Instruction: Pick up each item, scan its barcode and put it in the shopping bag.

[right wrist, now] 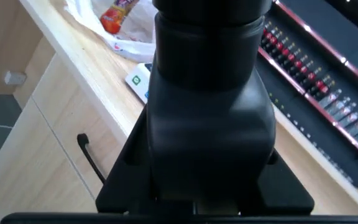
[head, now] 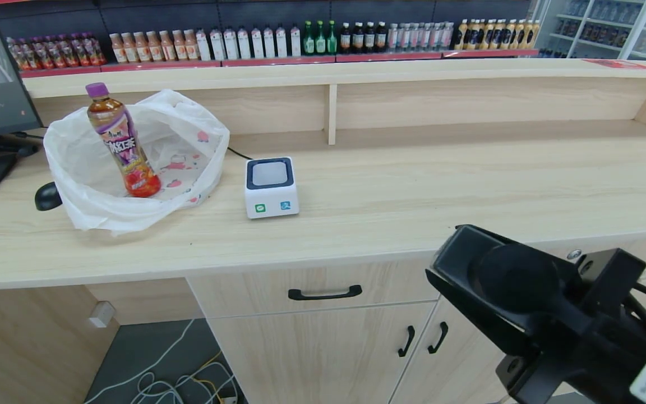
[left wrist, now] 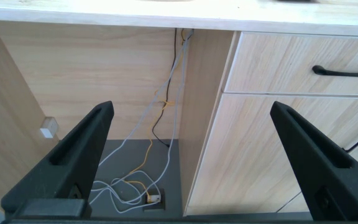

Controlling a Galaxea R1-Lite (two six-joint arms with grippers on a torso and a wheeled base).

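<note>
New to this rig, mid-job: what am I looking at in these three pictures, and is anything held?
This is a two-armed robot at a shop counter. The wide picture comes from its head camera, looking down; the other two come from cameras on its wrists. On the counter sit a white shopping bag with a bottle leaning inside, a small white scanner beside it, and a black mouse. The left gripper is held above the counter's height, in front of it, facing the cupboards, open and empty. The right arm is also raised above the counter's height; its gripper holds a black object, which blocks much of its own camera's view.
</note>
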